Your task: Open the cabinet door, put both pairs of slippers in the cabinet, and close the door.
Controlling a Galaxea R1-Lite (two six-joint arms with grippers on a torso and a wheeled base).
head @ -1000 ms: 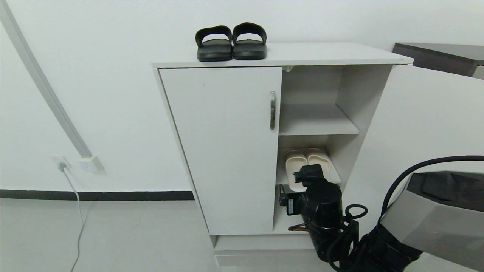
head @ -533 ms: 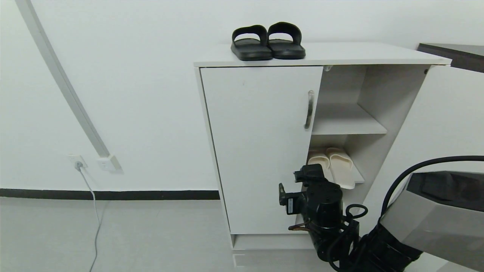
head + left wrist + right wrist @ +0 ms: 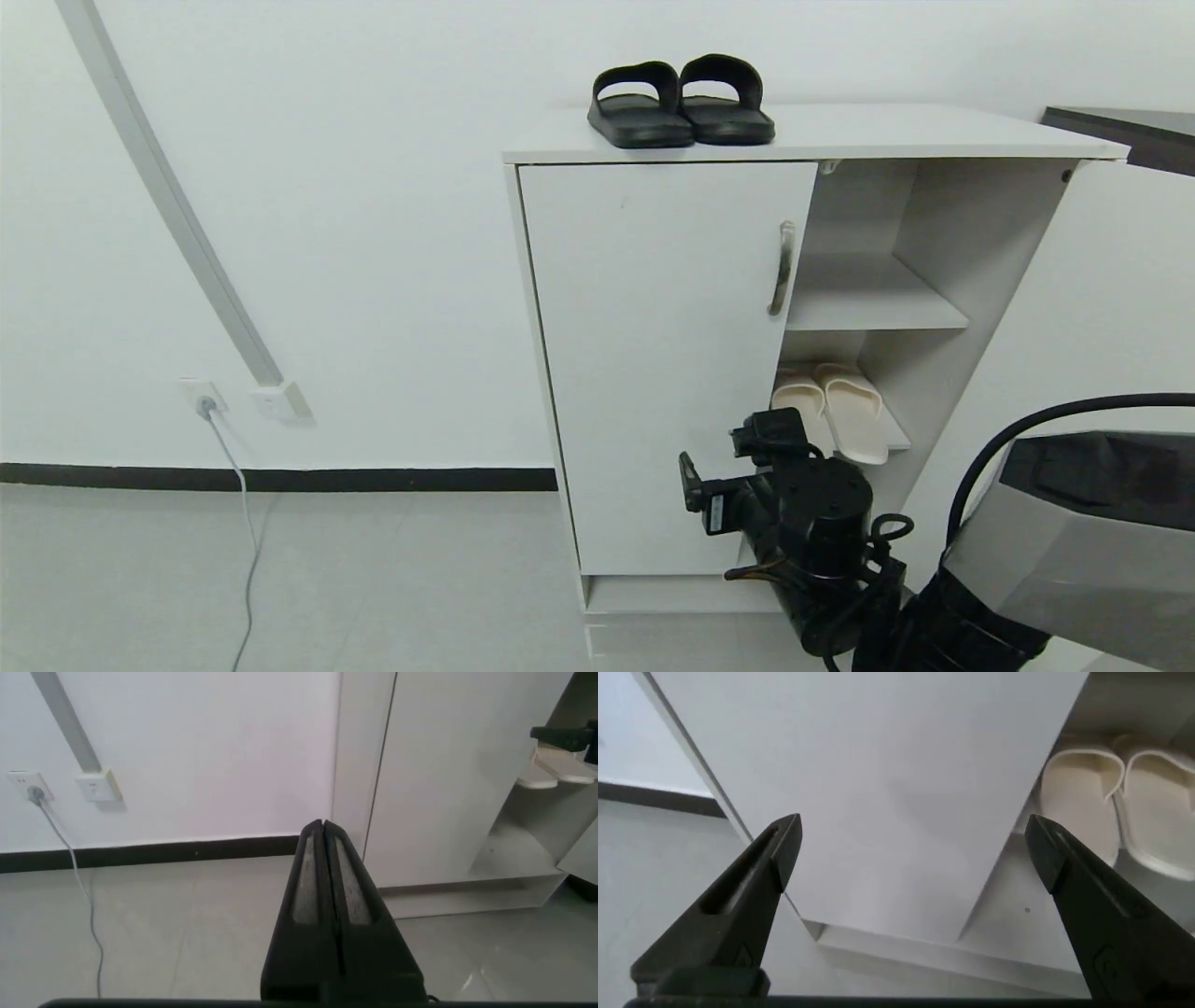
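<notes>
A pair of black slippers (image 3: 681, 103) stands on top of the white cabinet (image 3: 934, 131). Its left door (image 3: 663, 364) is shut and its right door (image 3: 1092, 308) is swung open. A pair of cream slippers (image 3: 836, 420) (image 3: 1120, 803) (image 3: 551, 765) lies on the lower shelf inside. My right gripper (image 3: 733, 453) (image 3: 913, 829) hangs open and empty, low before the left door's inner edge, a short way from the cream slippers. My left gripper (image 3: 324, 831) is shut on nothing, out over the floor left of the cabinet.
The upper shelf (image 3: 868, 299) holds nothing. On the wall to the left are a slanted conduit (image 3: 159, 187) and a socket with a cable (image 3: 205, 406) trailing to the grey floor. Dark-topped furniture (image 3: 1120, 126) stands behind the open door.
The whole head picture has shifted, so the cabinet now lies farther right in it. The right gripper, earlier before the open compartment, now sits before the left door's edge, at about the same height.
</notes>
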